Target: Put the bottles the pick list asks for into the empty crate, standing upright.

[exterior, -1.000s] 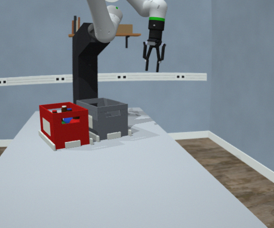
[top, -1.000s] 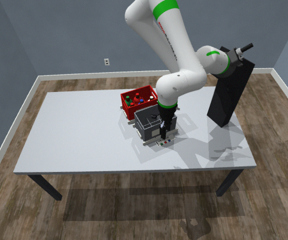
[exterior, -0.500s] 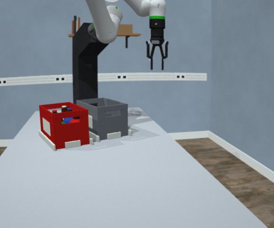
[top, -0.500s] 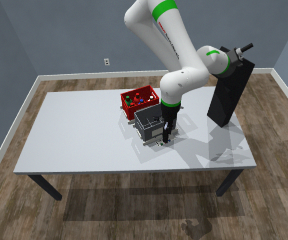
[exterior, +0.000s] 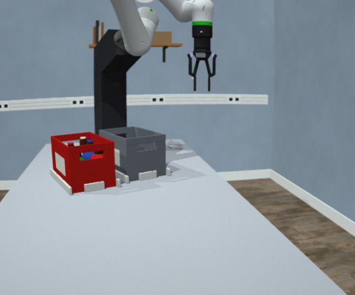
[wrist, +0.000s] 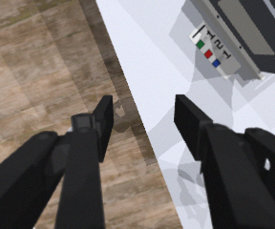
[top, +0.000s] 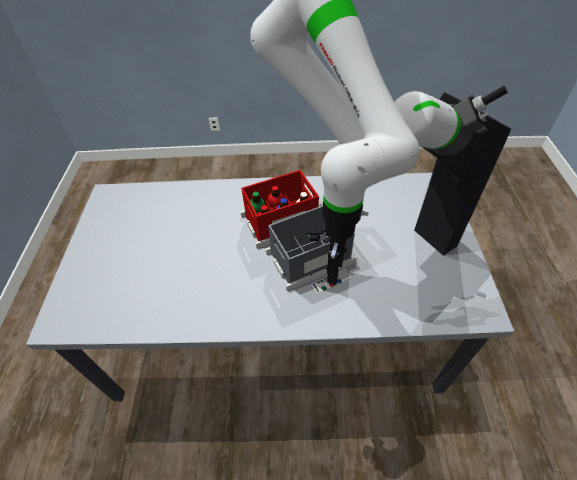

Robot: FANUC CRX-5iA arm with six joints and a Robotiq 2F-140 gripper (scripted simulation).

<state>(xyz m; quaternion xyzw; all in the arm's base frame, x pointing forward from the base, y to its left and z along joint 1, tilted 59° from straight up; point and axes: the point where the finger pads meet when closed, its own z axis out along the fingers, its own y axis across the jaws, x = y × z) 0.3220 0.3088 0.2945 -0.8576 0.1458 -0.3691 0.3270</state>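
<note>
The red crate (top: 279,202) holds several bottles with green, red, blue and white tops; it also shows in the exterior view (exterior: 82,161). The empty grey crate (top: 306,248) (exterior: 134,152) stands next to it. The pick list (wrist: 213,47) lies on the table by the grey crate, with a black bar, then green, red and blue squares whose digits look like 1, 2, 1. My gripper (exterior: 202,88) hangs high above the table, pointing down, with its fingers apart and nothing between them. It sits over the table's long edge, beyond the pick list.
The arm's black pedestal (top: 459,180) stands at the table's far right. White guide blocks (exterior: 93,186) surround both crates. The table edge (wrist: 142,129) runs under the fingers, with wooden floor beyond it.
</note>
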